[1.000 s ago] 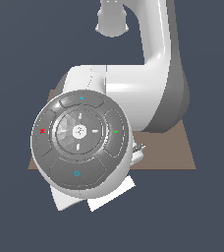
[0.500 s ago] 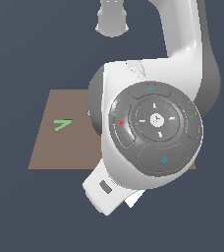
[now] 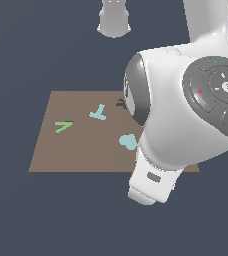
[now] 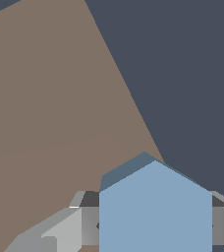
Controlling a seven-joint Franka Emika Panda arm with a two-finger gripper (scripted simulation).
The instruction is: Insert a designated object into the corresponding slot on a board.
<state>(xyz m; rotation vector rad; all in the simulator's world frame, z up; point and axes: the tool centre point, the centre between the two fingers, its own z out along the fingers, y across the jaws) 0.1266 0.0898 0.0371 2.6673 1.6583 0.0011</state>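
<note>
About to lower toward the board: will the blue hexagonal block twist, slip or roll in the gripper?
The blue hexagonal block looks rigid and flat-faced, so it probably won't flex or roll. It sits between the fingers of the gripper, apparently held; its smooth sides could slip if nudged against the board.

**Blue hexagonal block held over a brown board**

The blue hexagonal block (image 4: 155, 209) fills the near part of the wrist view, a pale blue flat face with a darker bevelled edge and one corner pointing away. Grey fingers (image 4: 67, 229) sit against both its sides, so it appears gripped. Beyond it lies the board (image 4: 50, 98), flat, brown and rectangular, with one long edge running diagonally. In the exterior view the board (image 3: 76, 150) lies flat, its right part hidden by the arm. The hexagonal slot cannot be made out in either view.
</note>
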